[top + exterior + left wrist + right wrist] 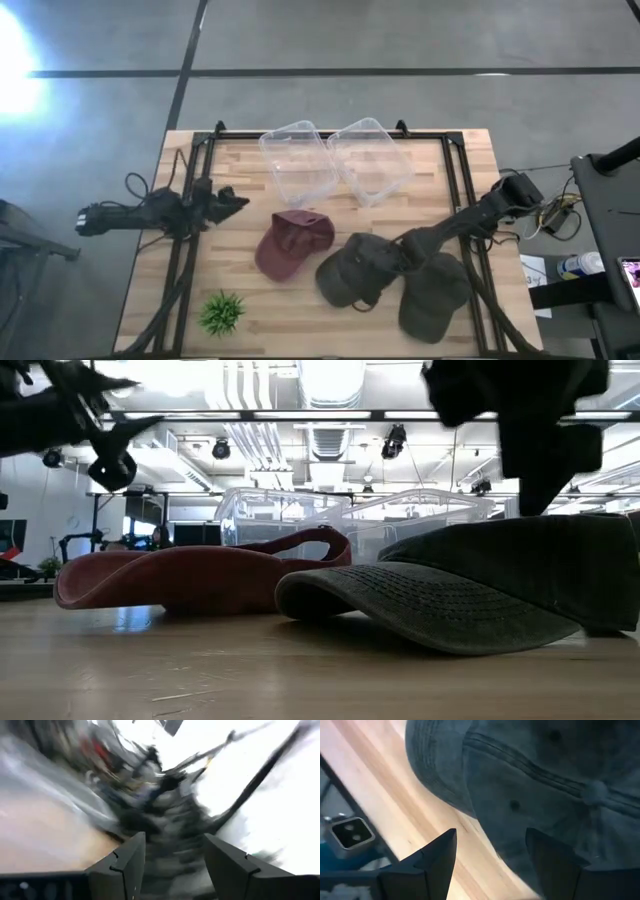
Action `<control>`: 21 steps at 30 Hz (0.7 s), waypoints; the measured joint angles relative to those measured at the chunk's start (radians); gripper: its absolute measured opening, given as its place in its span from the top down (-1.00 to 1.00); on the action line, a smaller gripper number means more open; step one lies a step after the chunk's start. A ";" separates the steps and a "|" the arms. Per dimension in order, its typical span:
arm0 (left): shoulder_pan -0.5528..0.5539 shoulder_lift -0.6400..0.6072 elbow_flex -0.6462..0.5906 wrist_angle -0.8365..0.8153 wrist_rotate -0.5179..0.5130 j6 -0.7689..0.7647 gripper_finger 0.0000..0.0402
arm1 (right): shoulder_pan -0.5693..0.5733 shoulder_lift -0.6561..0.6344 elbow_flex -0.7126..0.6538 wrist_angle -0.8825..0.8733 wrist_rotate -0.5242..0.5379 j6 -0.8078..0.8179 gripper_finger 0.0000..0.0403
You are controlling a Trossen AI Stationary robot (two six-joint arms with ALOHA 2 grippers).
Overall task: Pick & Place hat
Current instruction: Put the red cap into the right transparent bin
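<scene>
Three caps lie on the wooden table. A dark red one (293,243) (190,575) is near the middle. A dark green one (352,272) (470,595) is to its right, and a second dark green one (436,296) is farther right. The red one rests upside down on its crown; the green ones are upright. My right gripper (392,262) (490,837) is open and hovers above the middle cap's crown (545,780), with no gap showing in the low view (540,470). My left gripper (236,204) (175,840) is open, raised over the table's left part, away from the caps.
Two clear plastic bins (298,160) (370,158) stand side by side at the far edge, behind the caps. A small green plant (222,312) sits near the near-left corner. Black frame rails (462,190) run along the table's sides. Bare wood lies between the left gripper and the red cap.
</scene>
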 joint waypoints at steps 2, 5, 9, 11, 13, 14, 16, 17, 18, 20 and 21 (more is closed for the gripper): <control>0.000 0.003 0.000 0.037 -0.038 -0.124 0.05 | -0.021 0.000 -0.050 0.082 -0.021 0.008 -0.16; -0.008 0.005 0.000 0.079 -0.059 -0.222 0.05 | -0.046 0.000 -0.111 0.170 -0.027 0.032 -0.16; -0.016 0.012 0.000 0.130 -0.068 -0.284 0.05 | -0.062 0.000 -0.155 0.188 -0.030 0.067 -0.16; -0.020 0.017 0.000 0.147 -0.105 -0.304 0.05 | -0.064 -0.001 -0.162 0.188 -0.028 0.075 -0.16; -0.022 0.021 0.000 0.170 -0.129 -0.308 0.05 | -0.063 -0.001 -0.161 0.188 -0.026 0.074 -0.16; -0.023 0.022 0.000 0.182 -0.142 -0.315 0.05 | -0.063 -0.001 -0.157 0.187 -0.026 0.070 -0.16; -0.023 0.026 0.000 0.185 -0.174 -0.324 0.05 | -0.063 -0.001 -0.145 0.189 -0.024 0.054 -0.16; -0.023 0.032 0.000 0.185 -0.198 -0.332 0.05 | -0.063 -0.001 -0.138 0.189 -0.019 0.045 -0.16; -0.023 0.038 0.000 0.184 -0.221 -0.344 0.05 | -0.063 -0.002 -0.131 0.190 -0.011 0.037 -0.16; -0.023 0.055 0.007 0.174 -0.243 -0.360 0.05 | -0.068 -0.002 -0.118 0.189 0.003 0.018 -0.16; -0.023 0.072 0.020 0.147 -0.243 -0.363 0.05 | -0.072 -0.002 -0.112 0.189 0.004 0.007 -0.16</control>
